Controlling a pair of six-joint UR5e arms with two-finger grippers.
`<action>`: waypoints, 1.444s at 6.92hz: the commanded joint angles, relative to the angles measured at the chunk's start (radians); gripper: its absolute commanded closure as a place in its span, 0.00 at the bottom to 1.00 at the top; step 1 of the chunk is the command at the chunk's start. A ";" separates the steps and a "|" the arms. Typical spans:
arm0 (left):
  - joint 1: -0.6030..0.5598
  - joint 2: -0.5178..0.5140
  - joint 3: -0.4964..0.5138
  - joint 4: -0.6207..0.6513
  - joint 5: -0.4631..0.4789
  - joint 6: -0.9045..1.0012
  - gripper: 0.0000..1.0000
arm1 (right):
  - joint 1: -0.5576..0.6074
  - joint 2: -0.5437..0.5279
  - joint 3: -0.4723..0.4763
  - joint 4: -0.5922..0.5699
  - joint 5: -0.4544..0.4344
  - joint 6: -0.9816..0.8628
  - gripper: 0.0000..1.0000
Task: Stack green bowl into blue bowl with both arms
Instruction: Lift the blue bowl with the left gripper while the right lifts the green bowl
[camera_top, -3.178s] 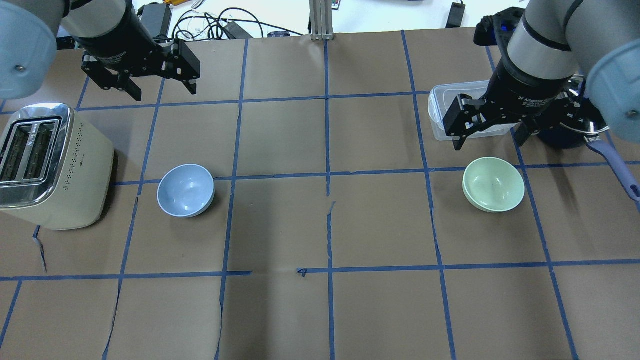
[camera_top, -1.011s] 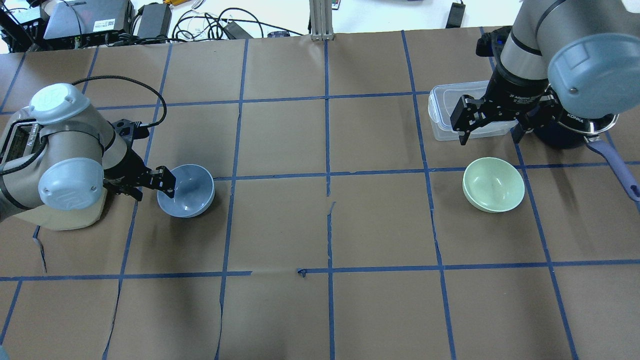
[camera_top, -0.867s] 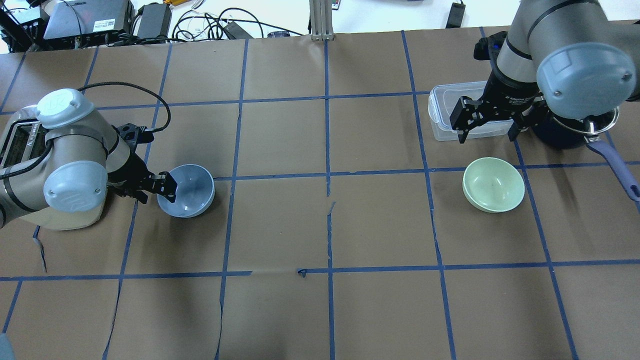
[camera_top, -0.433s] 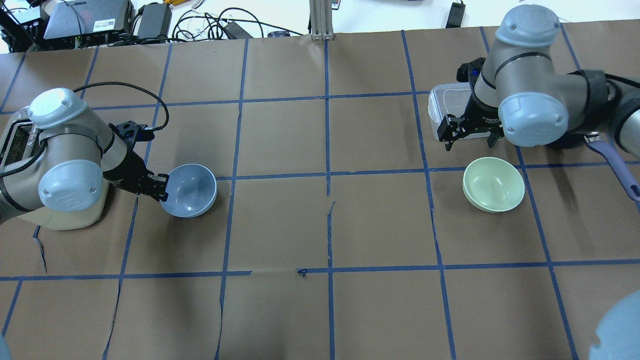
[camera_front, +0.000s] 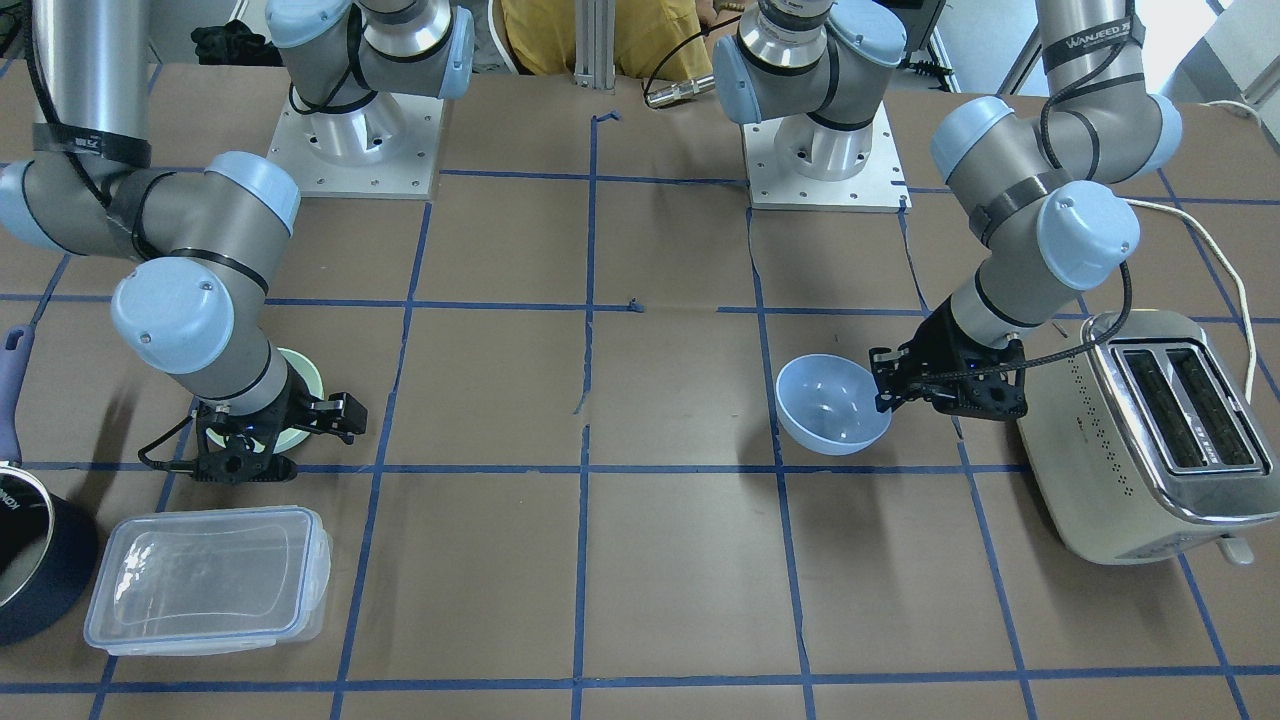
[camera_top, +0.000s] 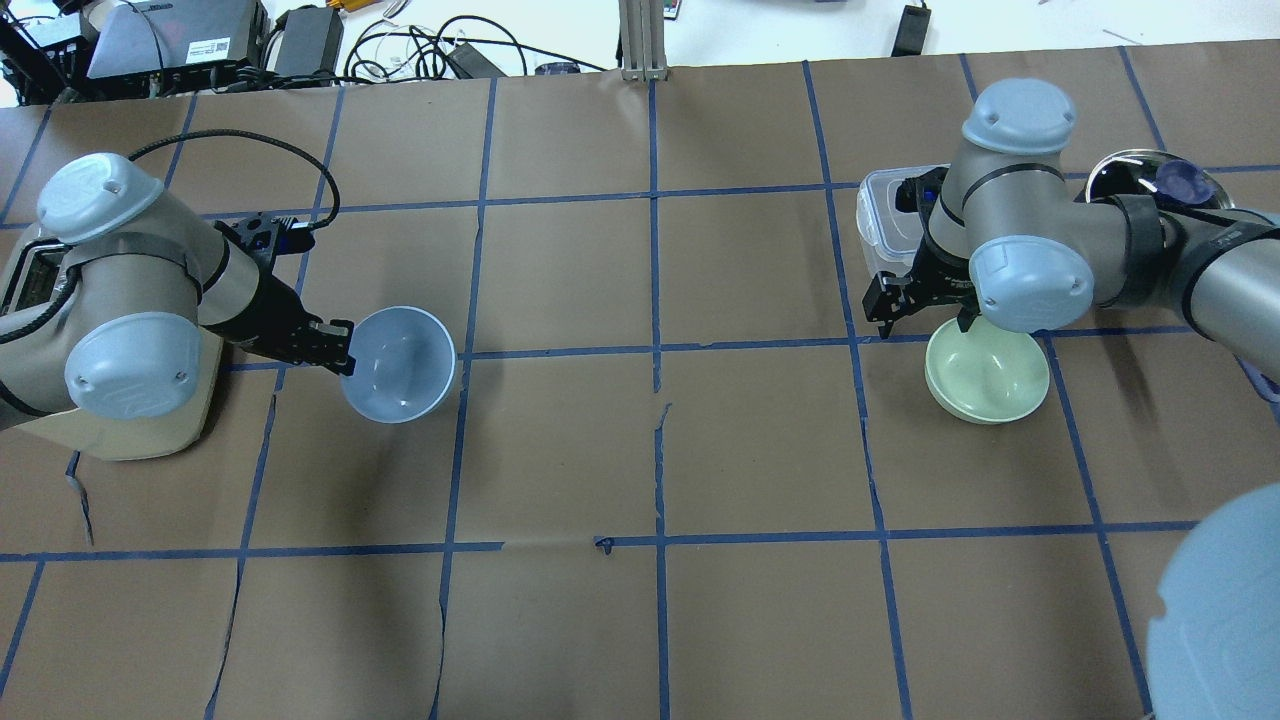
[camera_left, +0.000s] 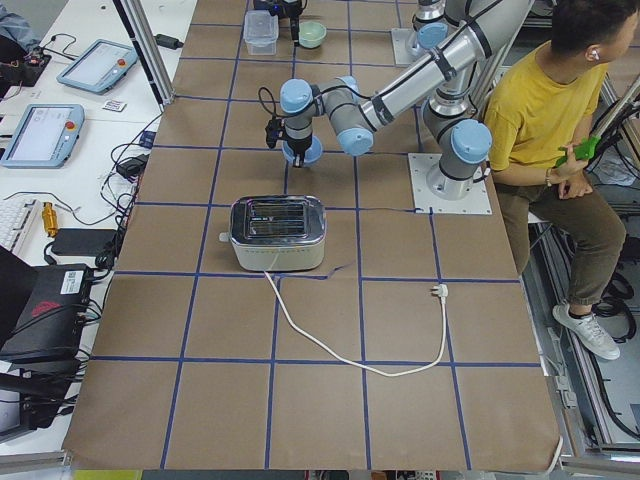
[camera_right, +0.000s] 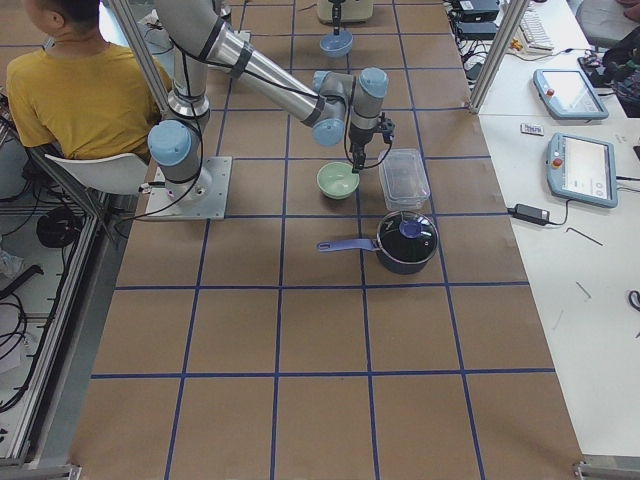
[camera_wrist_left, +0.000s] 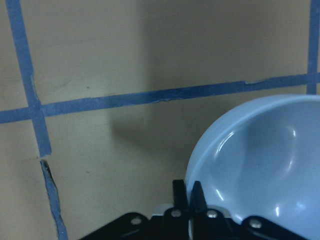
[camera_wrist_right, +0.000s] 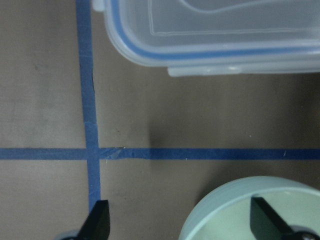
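Note:
The blue bowl (camera_top: 402, 364) hangs tilted a little above the table, left of centre. My left gripper (camera_top: 340, 358) is shut on its left rim; the left wrist view shows the fingers (camera_wrist_left: 181, 195) pinched on the rim of the blue bowl (camera_wrist_left: 260, 165). The green bowl (camera_top: 990, 385) stands on the table at the right. My right gripper (camera_top: 925, 322) is open and low over its far rim. In the right wrist view one finger (camera_wrist_right: 98, 220) is outside the green bowl (camera_wrist_right: 240, 215) and the other is over its inside.
A cream toaster (camera_front: 1150, 440) stands just beyond the left arm. A clear lidded container (camera_front: 210, 580) lies close behind the green bowl, with a navy pot (camera_front: 25, 565) and its long handle beside it. A person (camera_left: 555, 110) sits behind the robot.
My left arm came down, shut on the blue bowl's rim, then lifted it and carried it slightly right. My right arm lowered its open gripper from above the container to the green bowl's far rim.

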 joint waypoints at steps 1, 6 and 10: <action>-0.216 -0.053 0.086 0.013 -0.020 -0.317 1.00 | -0.041 0.003 0.045 -0.004 0.006 -0.001 0.05; -0.466 -0.222 0.252 0.050 -0.019 -0.575 1.00 | -0.058 -0.003 0.030 -0.006 0.005 -0.001 1.00; -0.494 -0.282 0.264 0.034 -0.023 -0.575 1.00 | -0.058 -0.015 -0.070 0.037 0.000 0.015 1.00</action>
